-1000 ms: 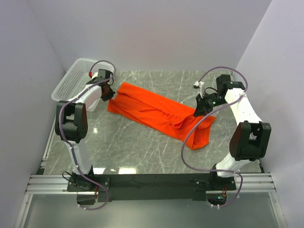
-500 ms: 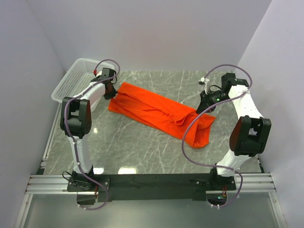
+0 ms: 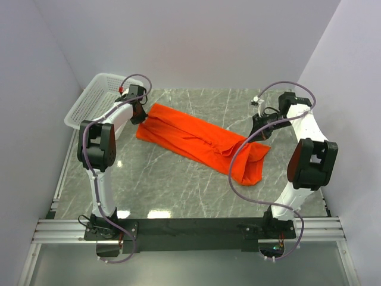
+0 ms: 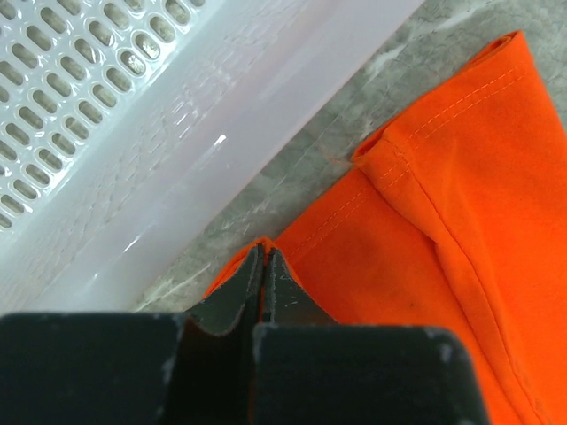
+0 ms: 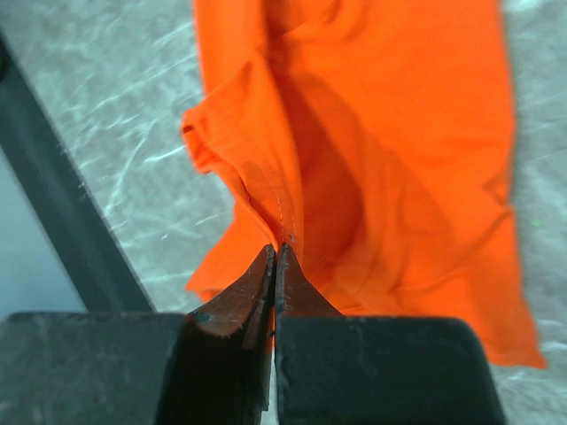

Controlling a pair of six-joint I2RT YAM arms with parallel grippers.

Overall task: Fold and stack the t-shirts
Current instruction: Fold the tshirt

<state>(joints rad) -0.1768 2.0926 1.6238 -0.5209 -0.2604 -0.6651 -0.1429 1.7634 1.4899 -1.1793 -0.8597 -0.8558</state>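
**A:** What's different from a second ago?

**B:** Mostly your arms. The right claw [image 3: 257, 132] has drifted toward the upper right of the frame, and the left arm has swung its elbow in. The left claw [image 3: 140, 115] has hardly moved. It sits at the upper left, just beside the white basket [image 3: 89, 98].

**A:** And the grips?

**B:** Both are clamped tight on cloth. In the left wrist view your jaws pinch a corner of the t-shirt [image 3: 196, 140] at its hem. In the right wrist view they pinch a stitched fold at the other end.

**A:** Where does the shirt lie?

**B:** It runs as a diagonal band across the tabletop [image 3: 178, 190], from upper left to lower right. It's bunched lengthwise, and a loose flap trails below the right claw.

**A:** So what does that mean?

**B:** I'd say you're lifting its right end to fold it over. It looks a touch straighter now, but no fold is made yet, so you're early in the task. Watch that flap, since it may drag under.
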